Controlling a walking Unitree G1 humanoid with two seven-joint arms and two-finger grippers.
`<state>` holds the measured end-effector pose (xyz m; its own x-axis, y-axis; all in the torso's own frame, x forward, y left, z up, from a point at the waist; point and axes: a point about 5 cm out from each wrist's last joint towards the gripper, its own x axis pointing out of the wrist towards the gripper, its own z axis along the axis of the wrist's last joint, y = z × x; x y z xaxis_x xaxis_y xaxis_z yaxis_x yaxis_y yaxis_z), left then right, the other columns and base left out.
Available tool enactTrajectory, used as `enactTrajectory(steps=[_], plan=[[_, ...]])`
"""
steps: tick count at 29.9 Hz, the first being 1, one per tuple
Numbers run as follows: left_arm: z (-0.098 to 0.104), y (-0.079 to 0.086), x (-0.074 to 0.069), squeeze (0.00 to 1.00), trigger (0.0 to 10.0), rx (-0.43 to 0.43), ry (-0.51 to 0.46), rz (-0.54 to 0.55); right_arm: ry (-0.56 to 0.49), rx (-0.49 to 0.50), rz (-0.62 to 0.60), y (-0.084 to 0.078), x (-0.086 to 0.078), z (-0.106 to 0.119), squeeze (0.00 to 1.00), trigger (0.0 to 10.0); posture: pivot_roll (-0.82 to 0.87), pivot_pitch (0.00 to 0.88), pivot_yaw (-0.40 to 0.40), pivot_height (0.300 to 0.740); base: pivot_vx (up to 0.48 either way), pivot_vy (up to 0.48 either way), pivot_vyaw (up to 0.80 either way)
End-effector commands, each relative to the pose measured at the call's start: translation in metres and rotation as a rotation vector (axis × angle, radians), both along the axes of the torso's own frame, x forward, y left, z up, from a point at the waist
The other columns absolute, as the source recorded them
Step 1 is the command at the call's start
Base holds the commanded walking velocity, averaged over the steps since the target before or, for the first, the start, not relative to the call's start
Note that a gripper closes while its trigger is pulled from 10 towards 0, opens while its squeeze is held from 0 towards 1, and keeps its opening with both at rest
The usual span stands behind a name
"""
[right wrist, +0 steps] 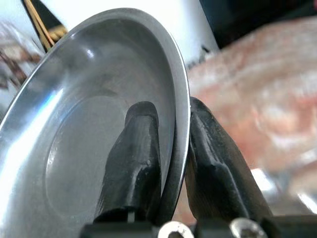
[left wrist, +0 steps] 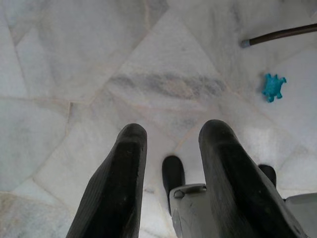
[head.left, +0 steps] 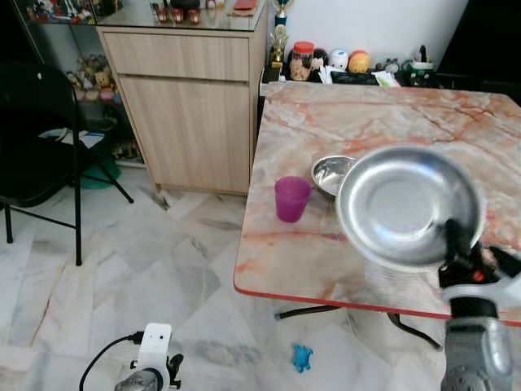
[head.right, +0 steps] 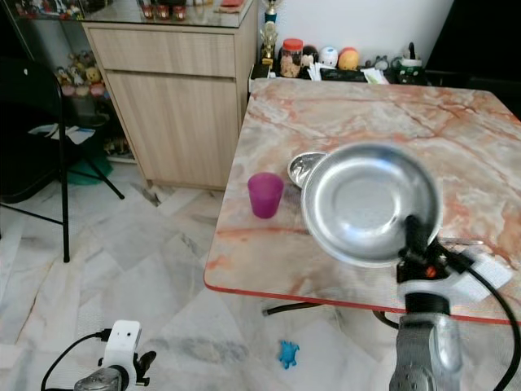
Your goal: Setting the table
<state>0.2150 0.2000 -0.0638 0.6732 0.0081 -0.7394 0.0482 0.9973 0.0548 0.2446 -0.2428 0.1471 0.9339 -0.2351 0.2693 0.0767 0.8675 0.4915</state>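
No legible text, label, brand, number or sign anywhere. Items on the cabinet top (head.left: 183, 18) and along the far edge of the marble table (head.left: 383, 122) too small and blurred for any lettering to be read. Steel plate (head.left: 409, 205), steel bowl (head.left: 332, 173) and purple cup (head.left: 291, 199) plain, without markings. White housing (head.left: 154, 345) near the left gripper (left wrist: 171, 148) unmarked as far as can be made out.
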Motion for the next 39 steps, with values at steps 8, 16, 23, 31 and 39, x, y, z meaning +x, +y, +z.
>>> enactTrajectory(steps=[8,16,23,31,39], plan=[[-0.001,0.001,-0.003,0.0,10.0,0.022,0.004,0.003,-0.149,-0.035,0.335,0.056,0.038,0.043,0.0,10.0,0.04,0.0,-0.017,0.74,0.0,0.0,0.0],[0.0,0.007,-0.003,0.0,10.0,0.04,-0.005,0.025,-0.152,-0.084,0.562,0.091,0.051,0.048,0.0,10.0,0.04,0.0,-0.023,0.74,0.0,0.0,0.0],[-0.001,0.012,-0.006,0.0,10.0,0.045,-0.007,0.052,-0.104,-0.077,0.616,0.108,0.045,0.037,0.0,10.0,0.05,0.0,-0.017,0.74,0.0,0.0,0.0],[0.001,0.012,-0.002,0.0,10.0,0.051,-0.024,0.042,-0.06,-0.068,0.593,0.105,0.041,0.028,0.0,10.0,0.04,0.0,-0.012,0.74,0.0,0.0,0.0],[0.002,0.009,-0.001,0.0,10.0,0.048,-0.031,0.034,-0.056,-0.065,0.561,0.099,0.042,0.029,0.0,10.0,0.04,0.0,-0.016,0.74,0.0,-0.337,0.0]])
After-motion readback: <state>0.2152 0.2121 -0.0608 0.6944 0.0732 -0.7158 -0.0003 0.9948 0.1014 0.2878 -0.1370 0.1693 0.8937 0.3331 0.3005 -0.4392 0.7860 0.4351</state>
